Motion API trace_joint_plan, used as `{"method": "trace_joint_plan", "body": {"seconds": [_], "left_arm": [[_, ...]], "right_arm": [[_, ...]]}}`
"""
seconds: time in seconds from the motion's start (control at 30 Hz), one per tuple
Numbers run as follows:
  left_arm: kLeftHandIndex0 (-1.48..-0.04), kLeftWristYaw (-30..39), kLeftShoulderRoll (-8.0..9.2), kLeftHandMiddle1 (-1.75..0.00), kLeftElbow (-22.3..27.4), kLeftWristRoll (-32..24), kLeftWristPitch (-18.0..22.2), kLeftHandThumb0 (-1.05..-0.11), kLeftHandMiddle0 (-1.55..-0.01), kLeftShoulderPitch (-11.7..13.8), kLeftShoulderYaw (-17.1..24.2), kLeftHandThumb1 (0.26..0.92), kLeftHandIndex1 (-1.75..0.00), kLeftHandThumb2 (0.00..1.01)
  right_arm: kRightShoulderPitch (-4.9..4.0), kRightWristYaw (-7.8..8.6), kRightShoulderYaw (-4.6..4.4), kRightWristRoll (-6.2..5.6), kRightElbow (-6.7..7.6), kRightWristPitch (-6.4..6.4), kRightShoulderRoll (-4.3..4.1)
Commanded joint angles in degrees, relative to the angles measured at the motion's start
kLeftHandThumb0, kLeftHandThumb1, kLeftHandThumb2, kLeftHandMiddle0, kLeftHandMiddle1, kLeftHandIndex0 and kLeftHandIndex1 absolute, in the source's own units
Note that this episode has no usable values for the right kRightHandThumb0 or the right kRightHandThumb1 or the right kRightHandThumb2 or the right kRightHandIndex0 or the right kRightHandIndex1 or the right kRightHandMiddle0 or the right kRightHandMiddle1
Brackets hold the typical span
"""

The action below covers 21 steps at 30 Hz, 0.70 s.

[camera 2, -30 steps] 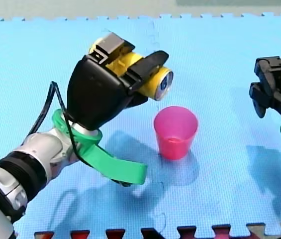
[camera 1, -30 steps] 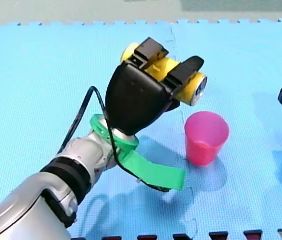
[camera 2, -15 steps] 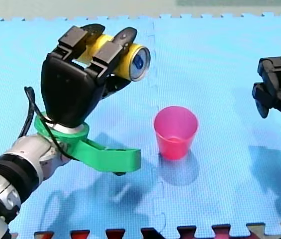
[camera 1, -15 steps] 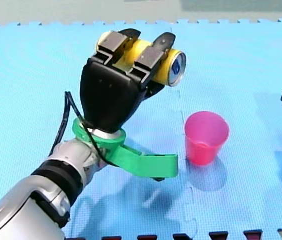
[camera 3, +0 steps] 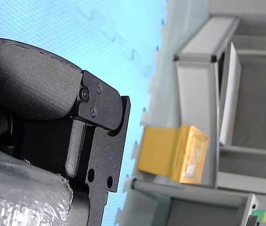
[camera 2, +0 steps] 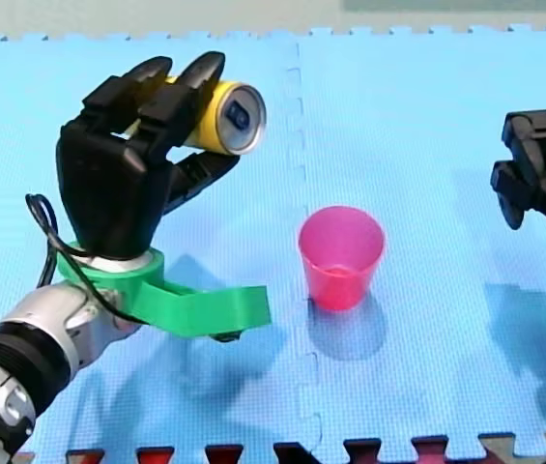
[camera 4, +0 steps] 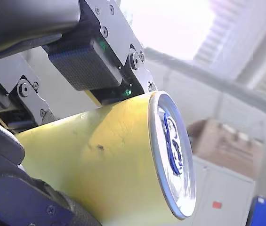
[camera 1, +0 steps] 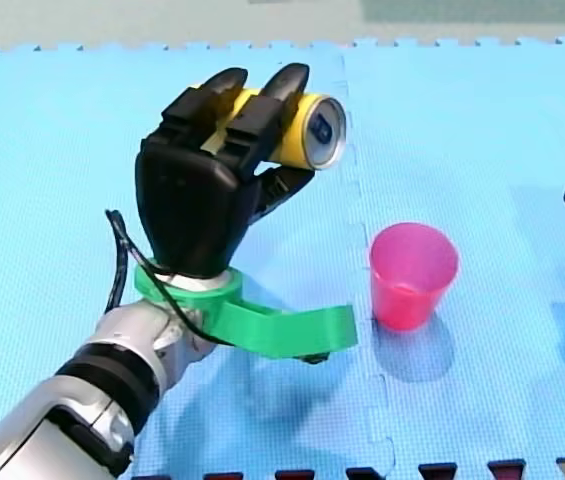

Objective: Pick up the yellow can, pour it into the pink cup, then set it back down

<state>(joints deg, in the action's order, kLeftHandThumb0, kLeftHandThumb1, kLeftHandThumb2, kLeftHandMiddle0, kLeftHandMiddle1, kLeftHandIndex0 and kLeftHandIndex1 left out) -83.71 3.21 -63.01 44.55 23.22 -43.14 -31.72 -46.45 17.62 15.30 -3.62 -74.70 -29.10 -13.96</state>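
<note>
My left hand (camera 1: 232, 150) is shut on the yellow can (camera 1: 307, 132), held in the air above the blue mat, left of and above the pink cup (camera 1: 412, 274). The can lies near level with its silver end (camera 2: 241, 118) turned toward me and to the right. The second wrist view has the can (camera 4: 109, 165) close up between black fingers (camera 4: 83, 63). The pink cup (camera 2: 341, 254) stands upright on the mat. My right hand (camera 2: 533, 174) hangs at the right edge, well apart from the cup, holding nothing.
Blue foam mat (camera 1: 482, 130) covers the work surface, with a seam running down past the cup. A green band and tab (camera 1: 272, 325) and a black cable (camera 1: 117, 270) sit at my left wrist. Red and dark tiles (camera 2: 253, 454) line the near edge.
My left hand has drawn back to the left and rotated, taking the can away from above the cup and tipping it back from its downward tilt. Right hand unchanged.
</note>
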Motion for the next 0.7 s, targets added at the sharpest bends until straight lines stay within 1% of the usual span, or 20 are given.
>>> {"method": "trace_joint_plan", "body": {"seconds": [0.0,0.17,0.43,0.67], "left_arm": [[-1.18,0.97,-0.16,-0.05,1.14,-1.74,1.43,-0.382,-1.27,1.27,1.86,0.792,-0.01,0.0],[-1.2,3.78,-0.46,-0.04,3.12,-3.59,3.76,-0.382,-1.29,3.15,3.95,0.786,-0.01,0.0],[-1.22,6.28,-0.64,-0.03,6.36,-4.32,4.61,-0.399,-1.32,5.72,6.38,0.761,-0.01,0.0],[-1.23,12.81,-2.1,-0.02,6.57,-9.95,9.1,-0.393,-1.32,8.63,10.54,0.759,-0.01,0.0]], "right_arm": [[-0.24,0.09,0.15,-0.21,0.15,0.19,-0.25],[-0.21,0.13,0.09,-0.21,0.22,0.27,-0.33],[-0.23,0.02,0.02,-0.2,0.17,0.53,-0.25],[-0.32,-0.02,0.09,-0.3,0.21,0.88,-0.28]]}}
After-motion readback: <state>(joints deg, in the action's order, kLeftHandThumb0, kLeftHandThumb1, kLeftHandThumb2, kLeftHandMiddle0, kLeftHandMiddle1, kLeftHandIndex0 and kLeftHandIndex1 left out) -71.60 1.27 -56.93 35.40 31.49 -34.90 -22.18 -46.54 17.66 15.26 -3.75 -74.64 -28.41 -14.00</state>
